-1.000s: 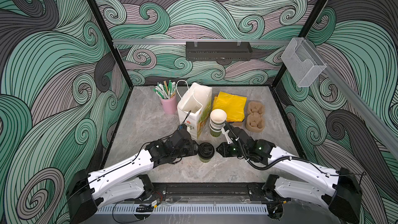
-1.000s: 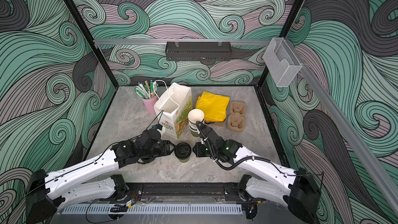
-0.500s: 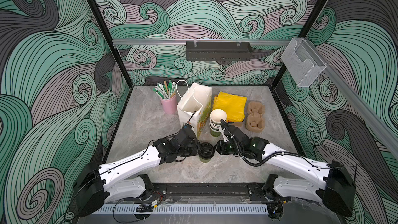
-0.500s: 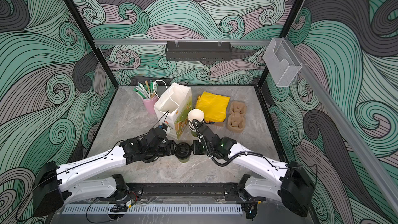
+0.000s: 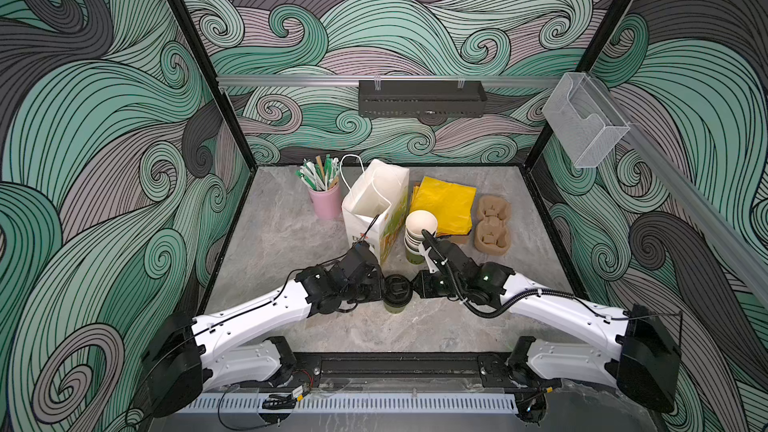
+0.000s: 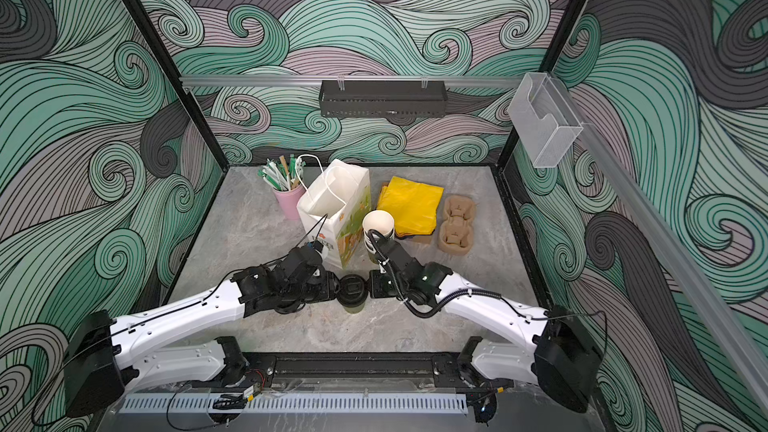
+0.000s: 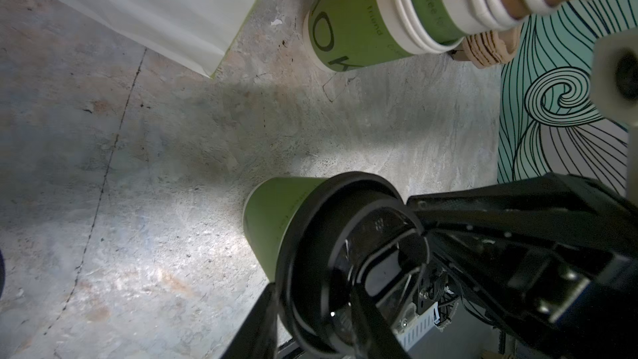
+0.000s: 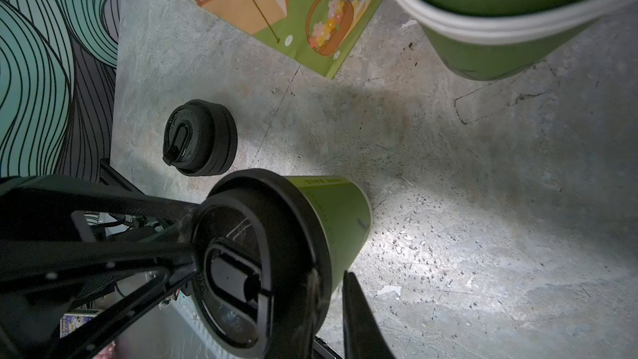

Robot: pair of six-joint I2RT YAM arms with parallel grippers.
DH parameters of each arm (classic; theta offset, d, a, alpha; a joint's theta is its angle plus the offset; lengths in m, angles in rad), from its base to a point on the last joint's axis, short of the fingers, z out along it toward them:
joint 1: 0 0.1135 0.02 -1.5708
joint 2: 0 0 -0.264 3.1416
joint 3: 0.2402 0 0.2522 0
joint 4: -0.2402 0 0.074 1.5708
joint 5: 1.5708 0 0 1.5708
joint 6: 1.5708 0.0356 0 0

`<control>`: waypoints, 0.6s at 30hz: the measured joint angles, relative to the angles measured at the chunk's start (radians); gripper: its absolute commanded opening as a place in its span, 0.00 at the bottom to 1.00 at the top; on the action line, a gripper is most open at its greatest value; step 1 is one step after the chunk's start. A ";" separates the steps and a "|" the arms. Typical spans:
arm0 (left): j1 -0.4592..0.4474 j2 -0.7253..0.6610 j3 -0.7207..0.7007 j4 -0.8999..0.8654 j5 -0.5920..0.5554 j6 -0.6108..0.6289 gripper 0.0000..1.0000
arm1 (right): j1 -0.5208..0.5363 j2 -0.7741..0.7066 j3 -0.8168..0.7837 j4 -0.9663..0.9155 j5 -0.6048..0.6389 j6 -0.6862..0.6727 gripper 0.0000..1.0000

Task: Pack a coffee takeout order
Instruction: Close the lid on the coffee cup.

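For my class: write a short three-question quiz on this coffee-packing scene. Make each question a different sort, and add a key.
1. True or false: the lidded green cup sits in the cardboard cup carrier.
2. What lies between the paper bag and the carrier? A) a yellow sheet B) loose black lids C) a spoon
3. Fill in: the straws stand in a ____ cup.

Key: 1 false, it stands on the table, apart from the carrier. 2 A. 3 pink.
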 measured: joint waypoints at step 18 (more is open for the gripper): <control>0.000 0.003 0.006 -0.004 0.001 0.003 0.37 | 0.002 -0.015 0.000 -0.032 -0.006 -0.013 0.36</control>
